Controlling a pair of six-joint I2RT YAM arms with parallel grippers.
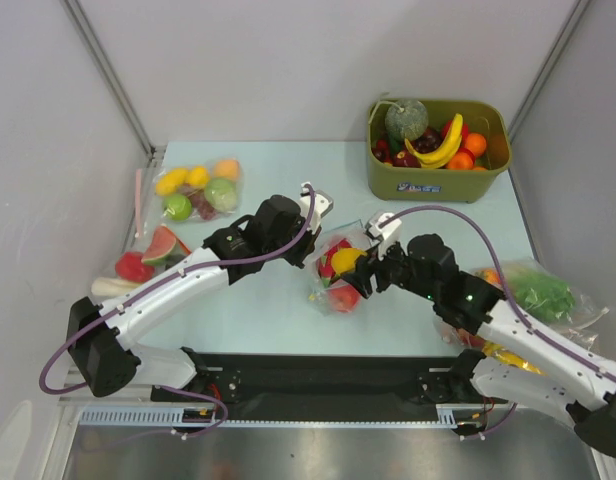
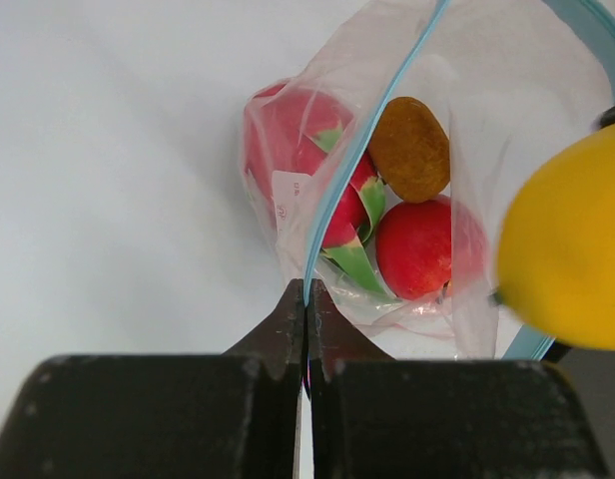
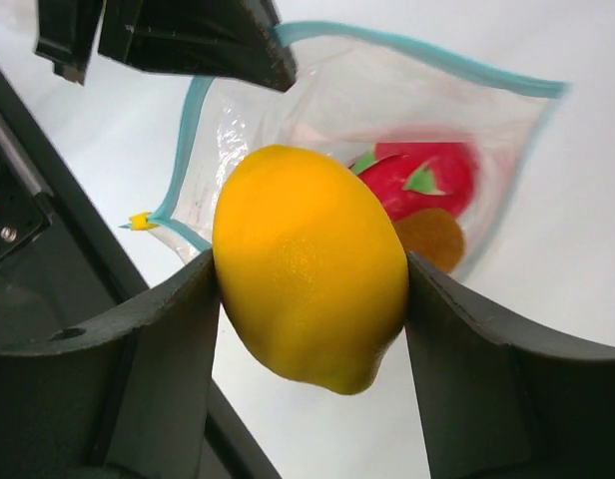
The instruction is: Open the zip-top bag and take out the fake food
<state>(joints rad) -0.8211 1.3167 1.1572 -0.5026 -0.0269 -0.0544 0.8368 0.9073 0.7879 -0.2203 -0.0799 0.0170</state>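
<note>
Right wrist: yellow fruit (image 3: 307, 269) hides part of zip-top bag (image 3: 467, 120).

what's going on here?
The left gripper is shut on the zip edge of the zip-top bag, holding its mouth open above the table. The right gripper grips a yellow fruit at the mouth of the bag. Red fruits and a brown one lie inside the bag, not yet removed.
</note>
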